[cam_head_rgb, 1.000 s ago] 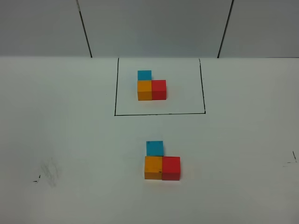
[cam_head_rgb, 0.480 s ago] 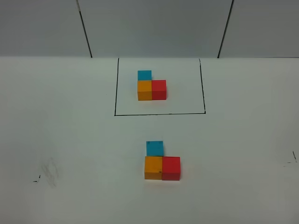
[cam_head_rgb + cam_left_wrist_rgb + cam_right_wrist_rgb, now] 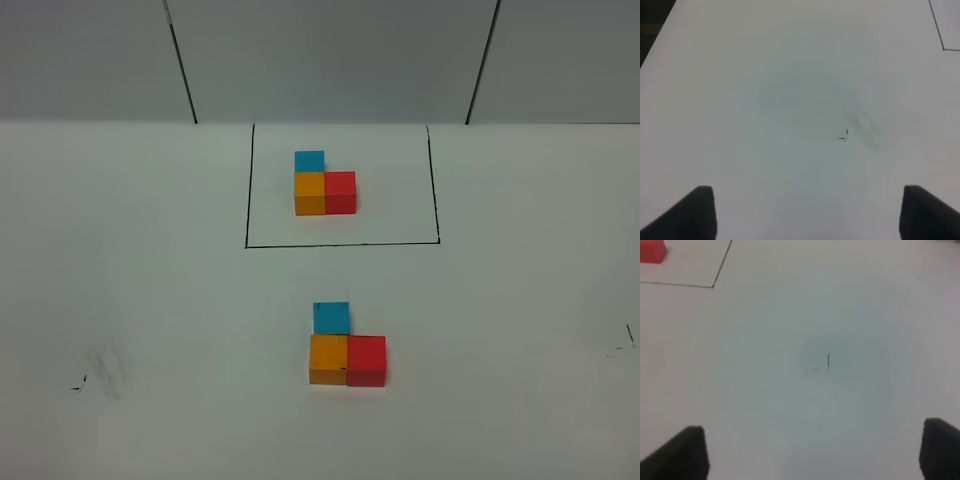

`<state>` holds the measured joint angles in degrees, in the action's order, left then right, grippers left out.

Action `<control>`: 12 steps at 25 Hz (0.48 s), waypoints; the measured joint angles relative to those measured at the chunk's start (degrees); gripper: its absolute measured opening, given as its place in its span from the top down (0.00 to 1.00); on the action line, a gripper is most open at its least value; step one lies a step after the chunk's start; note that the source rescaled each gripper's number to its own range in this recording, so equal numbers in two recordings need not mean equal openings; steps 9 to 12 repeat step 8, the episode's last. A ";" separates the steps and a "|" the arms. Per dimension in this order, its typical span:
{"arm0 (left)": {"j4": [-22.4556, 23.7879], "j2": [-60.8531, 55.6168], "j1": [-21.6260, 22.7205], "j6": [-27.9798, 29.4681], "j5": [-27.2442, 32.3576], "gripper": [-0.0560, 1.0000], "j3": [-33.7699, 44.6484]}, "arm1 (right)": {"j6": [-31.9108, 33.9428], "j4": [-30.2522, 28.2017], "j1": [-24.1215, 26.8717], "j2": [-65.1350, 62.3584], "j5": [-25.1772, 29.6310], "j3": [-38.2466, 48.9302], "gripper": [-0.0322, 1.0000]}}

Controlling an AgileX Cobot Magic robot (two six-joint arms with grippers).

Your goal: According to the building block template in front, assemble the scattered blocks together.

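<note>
In the exterior high view, the building block template (image 3: 324,185) is sitting in the upper middle of the frame, inside a black outlined rectangle (image 3: 342,243) drawn on the white desk (image 3: 520,320). Its blue cube is lying behind the orange one, and the red cube is touching the orange one's right side.

Lower down, just below the frame's centre, the scattered blocks are lying joined in the same L: the blue block (image 3: 331,317) is touching the back of the orange block (image 3: 328,358), and the red block (image 3: 366,360) is pressing against the orange block's right side.

Neither arm is showing in this view. In the left wrist view, the left claw (image 3: 807,212) is hanging wide apart over bare desk with faint smudges, holding nothing. In the right wrist view, the right claw (image 3: 815,452) is likewise spreading wide and gripping nothing, with a red corner (image 3: 652,251) peeking in at the upper left of the frame.
</note>
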<state>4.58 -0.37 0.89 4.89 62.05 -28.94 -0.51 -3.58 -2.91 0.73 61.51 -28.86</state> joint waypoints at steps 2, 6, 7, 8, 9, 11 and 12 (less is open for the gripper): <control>0.00 0.00 0.00 0.00 0.00 0.36 0.00 | 0.00 0.00 -0.36 0.00 0.00 0.00 0.26; 0.00 0.00 0.00 0.00 0.00 0.36 0.00 | 0.00 0.00 -1.94 0.00 0.00 0.00 0.26; 0.00 0.00 0.00 0.00 0.00 0.36 0.00 | 0.00 0.00 -1.94 0.00 0.00 0.00 0.26; 0.00 0.00 0.00 0.00 0.00 0.36 0.00 | 0.00 0.00 -1.99 0.00 0.00 0.00 0.26; 0.00 0.00 0.00 0.00 0.00 0.36 0.00 | 0.00 0.00 -1.99 0.00 0.00 0.00 0.26; 0.00 0.00 0.00 0.00 0.00 0.36 0.00 | 0.00 0.00 -1.99 0.00 0.00 0.00 0.26; 0.00 0.00 0.00 0.00 0.00 0.36 0.00 | 0.00 0.00 -1.99 0.00 0.00 0.00 0.26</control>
